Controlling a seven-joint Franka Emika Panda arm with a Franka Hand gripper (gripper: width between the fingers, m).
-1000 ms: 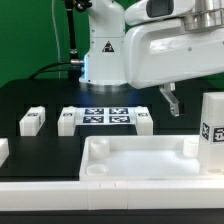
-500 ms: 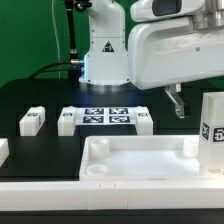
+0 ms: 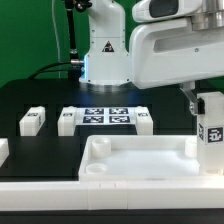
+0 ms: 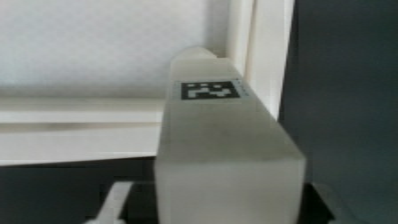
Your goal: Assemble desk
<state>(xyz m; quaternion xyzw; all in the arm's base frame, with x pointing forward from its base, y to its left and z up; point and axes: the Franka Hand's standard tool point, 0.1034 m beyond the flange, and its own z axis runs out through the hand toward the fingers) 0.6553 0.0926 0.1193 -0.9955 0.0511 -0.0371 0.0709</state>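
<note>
Since it stands on end at the desk top slab's [image 3: 140, 160] end toward the exterior view's right, the upright leg [image 3: 211, 125] is the item now being handled. It sits close against that slab, though contact between the two cannot be confirmed. Leg: a square-section post of white plastic, flat-faced and crisp-edged with a smooth matt finish, carrying a small black-and-white tag [image 4: 210, 90]. It is judged light, rigid and not fragile, yet slick enough to slip or twist under a weak pinch. It is best taken across two opposite flat faces near the upper end, with the post kept vertical. Gripper [image 3: 196, 100]: one dark finger shows close against the leg's top on the side toward the slab's middle, and the other shows on the opposite side. Whether the fingers already pinch the leg or stand just off it cannot be told. Desk top slab: a large white plastic rectangle with a raised rim, a shallow recessed panel and round sockets at the corners. It is judged stiff and heavier than a leg, and stable where it lies flat on the black table [image 3: 40, 95]. Further legs [image 3: 32, 121]: short white tagged blocks lying flat beyond the slab's far rim, well apart from the upright one. Marker board [image 3: 105, 117]: a thin flat white sheet printed with black squares, beyond the slab's far rim and flanked by two of those legs. Robot arm [image 3: 175, 50]: bulky glossy white casing, above the slab.
</note>
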